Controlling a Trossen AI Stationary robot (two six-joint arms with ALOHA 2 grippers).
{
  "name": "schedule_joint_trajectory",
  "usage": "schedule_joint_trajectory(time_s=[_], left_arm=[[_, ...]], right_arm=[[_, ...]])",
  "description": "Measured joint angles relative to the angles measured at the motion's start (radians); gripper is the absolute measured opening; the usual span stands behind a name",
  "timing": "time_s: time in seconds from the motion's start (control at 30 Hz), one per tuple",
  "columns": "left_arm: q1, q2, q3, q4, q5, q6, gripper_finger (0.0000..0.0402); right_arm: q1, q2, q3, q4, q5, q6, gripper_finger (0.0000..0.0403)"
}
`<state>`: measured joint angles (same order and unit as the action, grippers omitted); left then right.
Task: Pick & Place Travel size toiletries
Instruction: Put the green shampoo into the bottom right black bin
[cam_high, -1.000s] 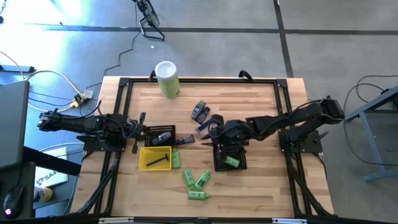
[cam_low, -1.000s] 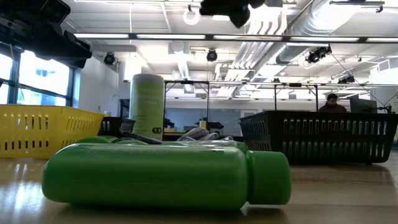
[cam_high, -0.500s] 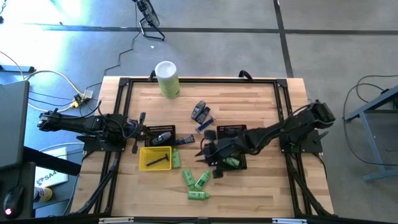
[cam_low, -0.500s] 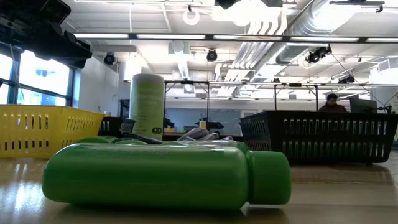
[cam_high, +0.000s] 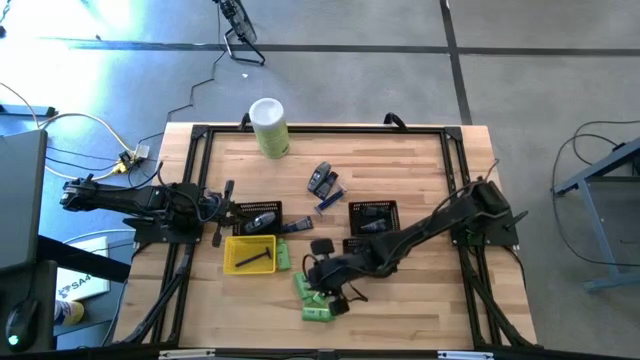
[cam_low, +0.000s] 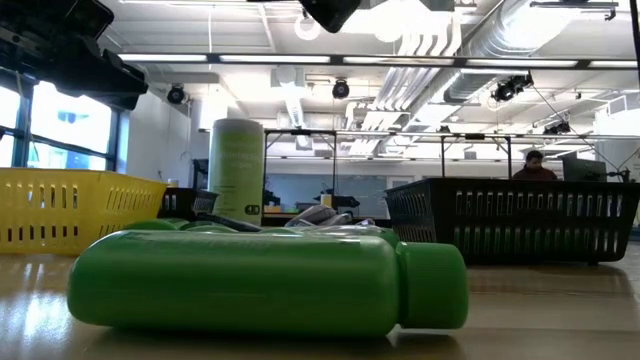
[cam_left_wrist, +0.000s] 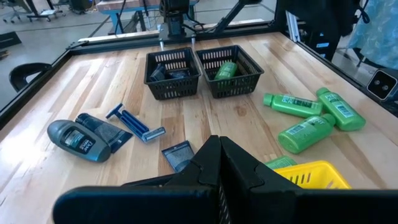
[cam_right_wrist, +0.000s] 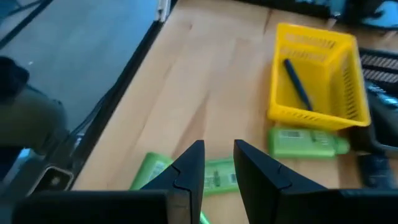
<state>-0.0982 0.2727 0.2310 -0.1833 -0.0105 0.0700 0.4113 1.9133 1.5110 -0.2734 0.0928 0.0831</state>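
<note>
Three loose green bottles (cam_high: 318, 313) lie on their sides on the wooden table near its front edge; they also show in the left wrist view (cam_left_wrist: 305, 130). My right gripper (cam_high: 322, 290) hovers over them, slanting down, open by a narrow gap and empty. One bottle (cam_right_wrist: 214, 175) shows through that gap (cam_right_wrist: 217, 163), another (cam_right_wrist: 149, 171) beside it. A further green bottle (cam_left_wrist: 227, 68) lies in the nearer black basket (cam_left_wrist: 249, 81). Grey tubes (cam_high: 320, 180), a blue razor (cam_left_wrist: 134, 121) and a packet (cam_left_wrist: 177, 155) lie mid-table. My left gripper (cam_left_wrist: 219, 149) waits shut at the left.
A yellow tray (cam_right_wrist: 348, 93) holding a dark stick has a green bottle (cam_right_wrist: 305, 142) against its right side. A second black basket (cam_left_wrist: 152, 84) holds dark items. The tall pale-green canister (cam_high: 270, 127) stands at the back. A person (cam_low: 535, 165) sits far behind the table.
My right gripper has swung from above the nearer black basket toward the table's near left, sinking a little and tipping further down. It now hangs over the loose green bottles. The bottles and baskets have not moved.
</note>
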Motion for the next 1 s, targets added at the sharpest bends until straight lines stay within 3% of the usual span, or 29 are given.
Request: schedule_joint_trajectory(time_s=[0.37,0.8,1.0], left_arm=[[0.000,0.000,0.000,0.000,0.000,0.000,0.0000],[0.000,0.000,0.000,0.000,0.000,0.000,0.0000],[0.000,0.000,0.000,0.000,0.000,0.000,0.0000]], right_arm=[[0.001,0.004,0.000,-0.116,0.012,-0.001,0.0089],[0.001,0.004,0.000,-0.157,0.016,0.030,0.0271],[0.001,0.004,0.000,-0.192,0.003,0.044,0.0303]])
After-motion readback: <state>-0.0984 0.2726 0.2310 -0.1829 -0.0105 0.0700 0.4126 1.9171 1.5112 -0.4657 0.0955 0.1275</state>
